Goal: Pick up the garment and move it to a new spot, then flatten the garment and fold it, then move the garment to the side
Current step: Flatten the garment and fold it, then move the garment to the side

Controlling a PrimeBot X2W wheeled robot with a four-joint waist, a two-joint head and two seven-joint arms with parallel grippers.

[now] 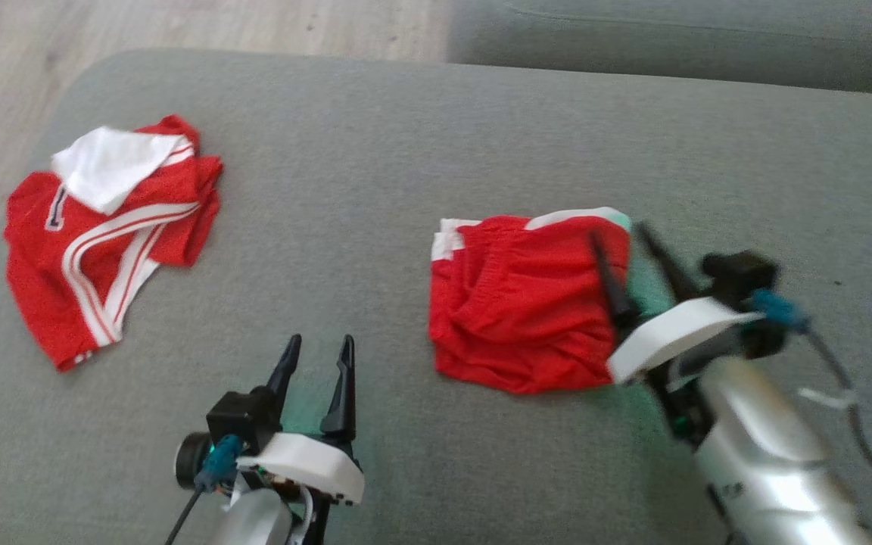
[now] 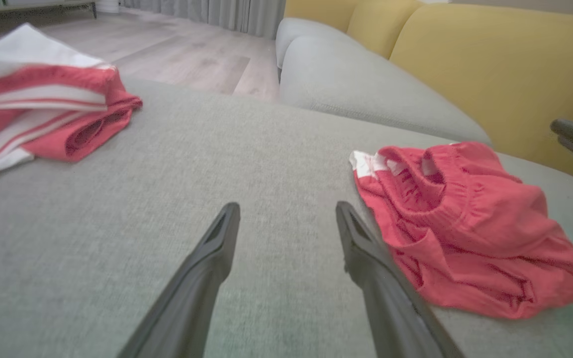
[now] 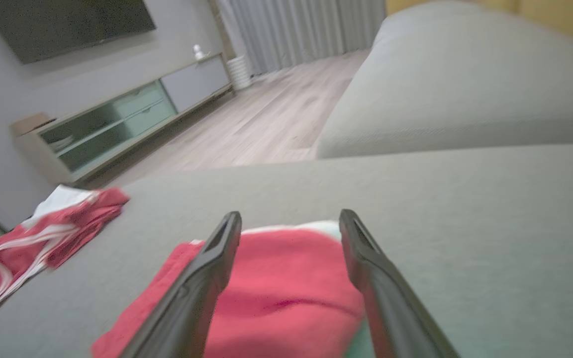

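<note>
1. Left claw, two long dark fingers on a white wrist, hovers over the near edge of the grey fabric sofa seat. Its fingers are spread apart with nothing between them but bare upholstery.
2. Right claw sits low at the right-hand edge of the bunched red mesh shorts with white trim. Its fingers are parted, one lying over the cloth and the other just beside it. Whether either tip presses the fabric is hard to say through the blur.
3. The red mesh shorts rest in a loose, rumpled fold on the middle-right of the seat, the elastic waistband puckered on top and a strip of white showing at the left end.
4. A crumpled red jersey with white stripes and a white panel lies well apart from the shorts, near the seat's far left corner.
5. Beyond the seat, pale wooden flooring runs alongside a second grey cushion, backed by mustard-yellow sofa cushions.
6. Farthest off stand a low glass-fronted media cabinet, a dark wall screen and grey pleated curtains.
</note>
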